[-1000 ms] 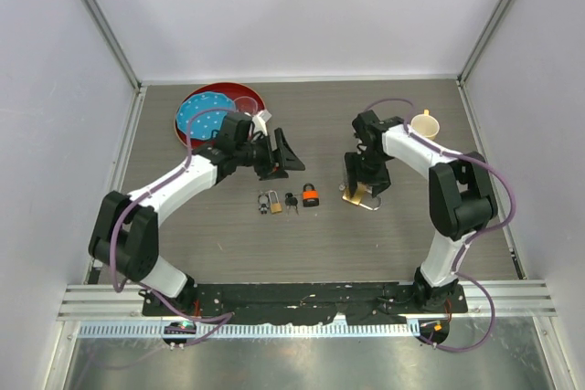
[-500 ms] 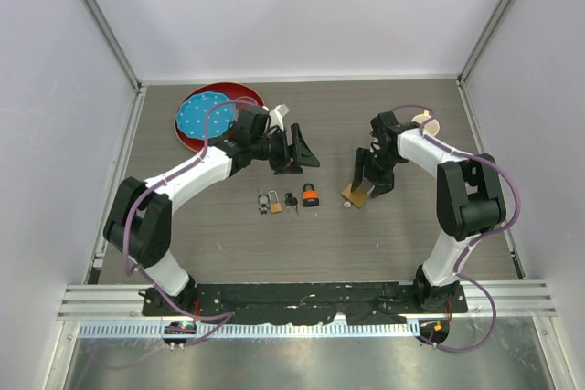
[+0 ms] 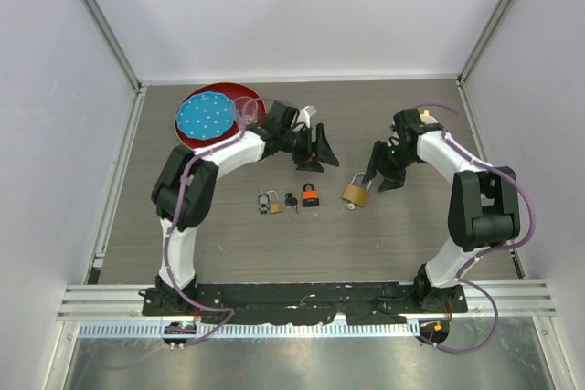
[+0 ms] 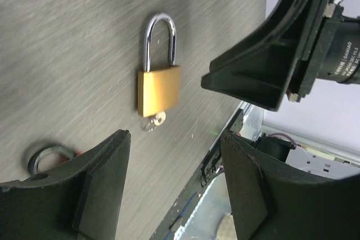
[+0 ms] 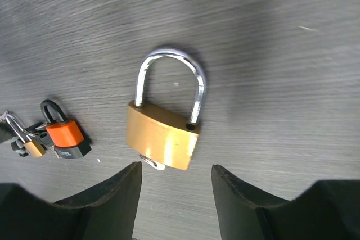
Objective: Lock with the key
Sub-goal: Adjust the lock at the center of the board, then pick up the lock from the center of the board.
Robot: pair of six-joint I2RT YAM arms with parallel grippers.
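A brass padlock [image 3: 356, 195] with a silver shackle lies flat on the table between the two arms. It also shows in the left wrist view [image 4: 159, 85] and the right wrist view [image 5: 163, 133]. A silver key [image 5: 152, 164] sticks out of its bottom edge. My left gripper [image 3: 320, 154] is open and empty, up and to the left of the lock, and frames it in its own view [image 4: 174, 184]. My right gripper [image 3: 379, 171] is open and empty, just to the right of the lock, which lies ahead of its fingers [image 5: 177, 195].
An orange padlock [image 3: 311, 195], a black key [image 3: 291, 200] and a small brass padlock [image 3: 271, 202] lie in a row left of the brass lock. A red plate [image 3: 249, 93] holding a blue disc sits at the back left. A cream cup [image 3: 425, 117] stands behind the right arm.
My right gripper has let go of the brass padlock and drawn back to the right; the lock now lies flat. My left gripper has swung right toward the lock.
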